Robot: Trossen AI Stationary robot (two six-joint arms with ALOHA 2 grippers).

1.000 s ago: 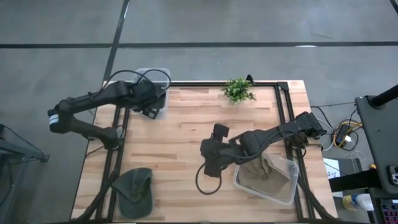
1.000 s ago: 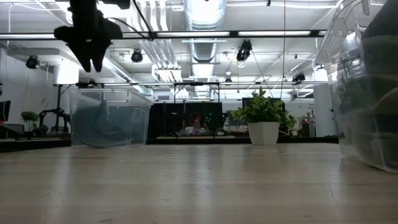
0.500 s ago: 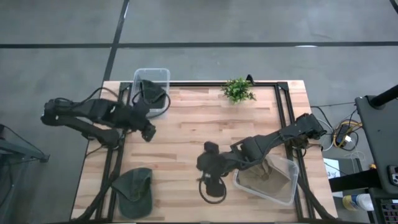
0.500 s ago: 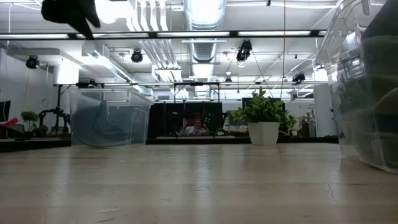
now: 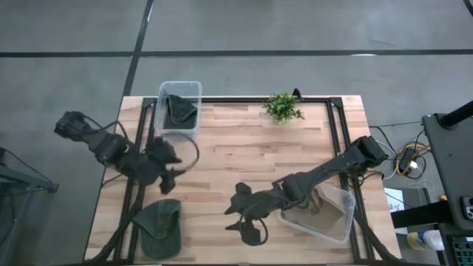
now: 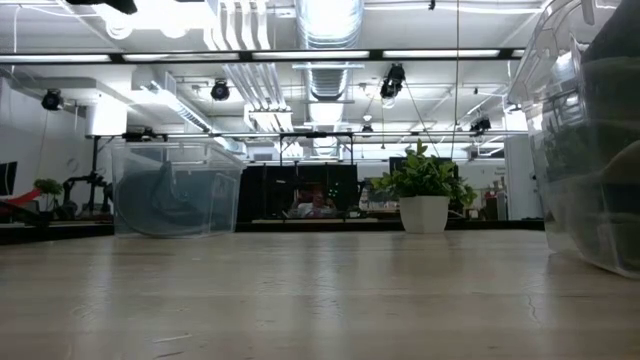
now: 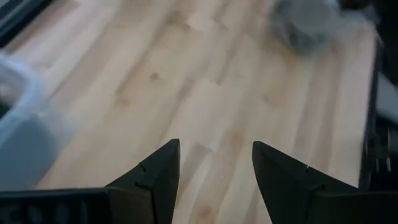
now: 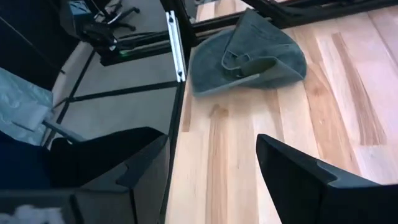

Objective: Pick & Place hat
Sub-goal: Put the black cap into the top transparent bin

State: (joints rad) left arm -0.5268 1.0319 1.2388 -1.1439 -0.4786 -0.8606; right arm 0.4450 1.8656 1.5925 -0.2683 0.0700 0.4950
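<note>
Near the wooden surface's (image 5: 222, 155) front-left corner lies a flat dark green fabric hat (image 5: 160, 227). Left tool (image 5: 171, 164), partly open and empty, should descend squarely over the crown; right tool (image 5: 238, 219), open and empty, waits nearby.

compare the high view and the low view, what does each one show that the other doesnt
Only the high view shows the dark green hat lying on the wooden table's near left corner, the open left gripper just above it, and the open right gripper at the near middle. Only the low view shows the room's ceiling ducts and lights. Both show the clear plastic bin with dark cloth, the small potted green plant and the clear bin on the right.
</note>
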